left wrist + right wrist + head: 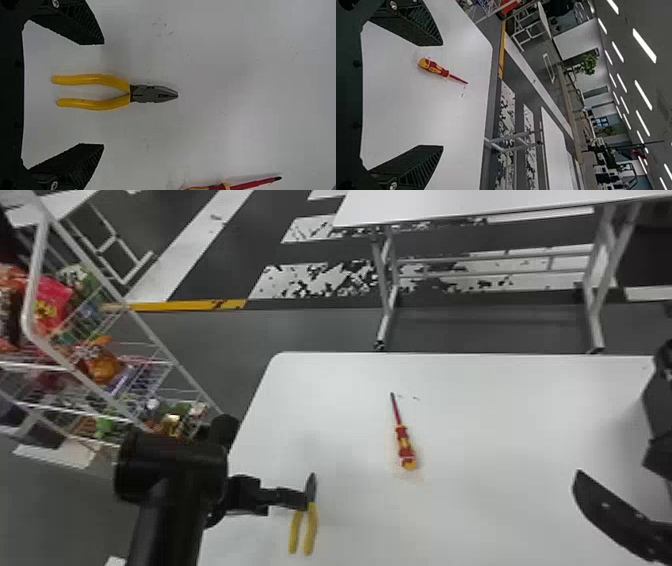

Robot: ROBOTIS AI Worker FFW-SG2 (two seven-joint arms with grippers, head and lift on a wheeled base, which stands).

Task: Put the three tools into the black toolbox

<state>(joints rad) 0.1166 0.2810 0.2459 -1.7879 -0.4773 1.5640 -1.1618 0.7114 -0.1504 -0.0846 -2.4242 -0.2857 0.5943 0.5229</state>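
Your left gripper (295, 498) wide by pliers (139, 94), long axis near-to-far, nose toward tabletop (500, 415) far edge, screwdriver (404, 444) likewise, right gripper (612, 477) wide

In the head view I saw a wire rack (35, 267) of bright packets (52, 302) on the left and another white table (450, 202) beyond; my right wrist view showed a plant (588, 65) and ceiling lights (644, 45).
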